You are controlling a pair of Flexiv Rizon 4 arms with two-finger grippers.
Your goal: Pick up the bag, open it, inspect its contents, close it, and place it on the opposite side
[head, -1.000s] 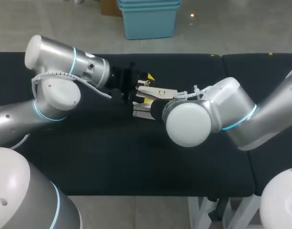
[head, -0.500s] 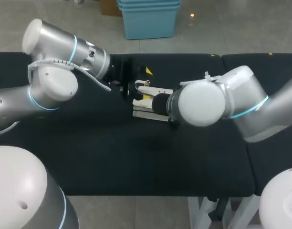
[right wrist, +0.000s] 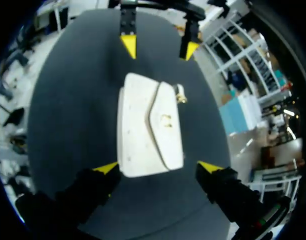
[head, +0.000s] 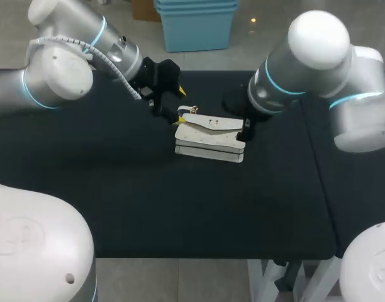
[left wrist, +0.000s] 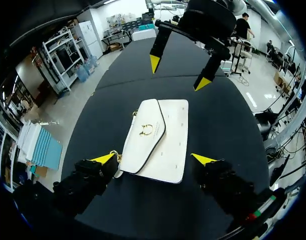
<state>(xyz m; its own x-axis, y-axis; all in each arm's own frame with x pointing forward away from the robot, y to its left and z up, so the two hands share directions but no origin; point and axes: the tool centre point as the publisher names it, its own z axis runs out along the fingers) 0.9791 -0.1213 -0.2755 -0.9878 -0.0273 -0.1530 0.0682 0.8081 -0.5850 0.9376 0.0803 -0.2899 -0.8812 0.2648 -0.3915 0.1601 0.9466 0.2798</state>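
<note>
Bag (head: 209, 135) uncovered now: R arm (head: 306, 75) pulled back off it; both jaws apart, bag free btwn them, flap shut, so pick-up pending.

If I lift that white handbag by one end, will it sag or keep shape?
The white handbag looks boxy with crisp edges, so probably stays stiff. Its flap lies down at the gold clasp, so likely won't flop open. Smooth finish may slip.
</note>
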